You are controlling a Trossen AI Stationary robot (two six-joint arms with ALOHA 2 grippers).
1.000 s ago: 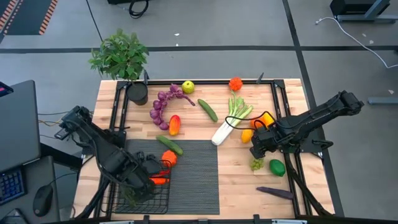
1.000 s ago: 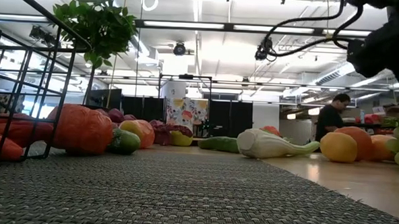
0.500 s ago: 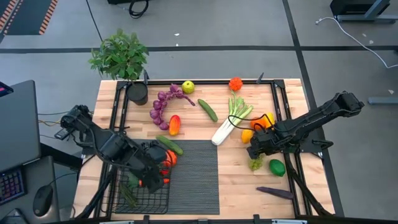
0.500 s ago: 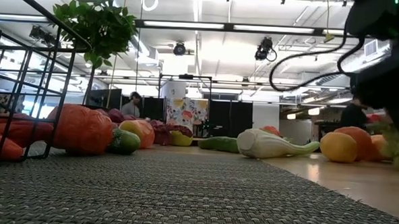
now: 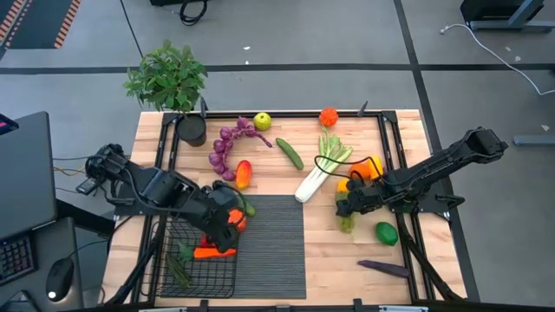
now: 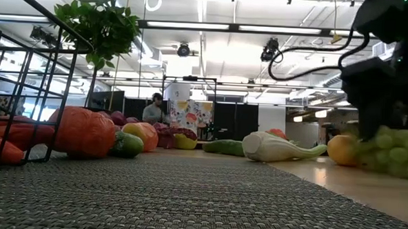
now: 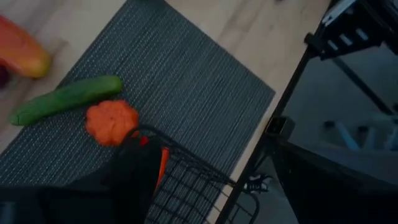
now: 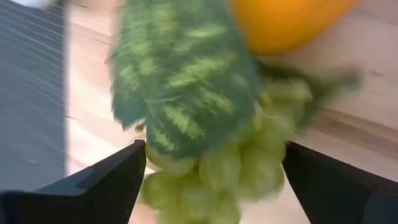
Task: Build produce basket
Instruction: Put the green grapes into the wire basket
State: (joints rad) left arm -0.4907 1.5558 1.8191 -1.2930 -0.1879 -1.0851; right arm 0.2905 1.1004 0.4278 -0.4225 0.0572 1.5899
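Observation:
The black wire basket (image 5: 165, 270) stands at the near left, partly on the ribbed mat (image 5: 270, 247). In it lie a red-orange pepper (image 5: 208, 253) and a green vegetable (image 5: 179, 260). My left gripper (image 5: 230, 218) is open and empty over the basket's far right corner (image 7: 186, 168), near an orange bumpy fruit (image 7: 111, 122) and a cucumber (image 7: 65, 99) on the mat. My right gripper (image 5: 345, 208) is open around the green grapes (image 8: 217, 155) right of the mat, beside an orange (image 5: 347, 185). My right gripper has the green grape bunch (image 8: 249, 177) between its two fingers (image 8: 102, 183), one on each side of the bunch, under its green leaf (image 8: 186, 93). The fingers come slanting down from the table's right. In the low view the bunch (image 6: 388, 151) lies on the table.
At the far side lie purple grapes (image 5: 227, 147), a yellow-green apple (image 5: 262, 120), a second cucumber (image 5: 290, 153), a leek (image 5: 319, 172) and a potted plant (image 5: 169, 78). A green fruit (image 5: 387, 232) and an eggplant (image 5: 383, 268) lie at the near right.
My left gripper has come out of the basket and gone toward the far edge and the right, to the basket's far right corner; the red-orange pepper stays in the basket. My right gripper has gone toward the table's left, and the green grapes have moved with it.

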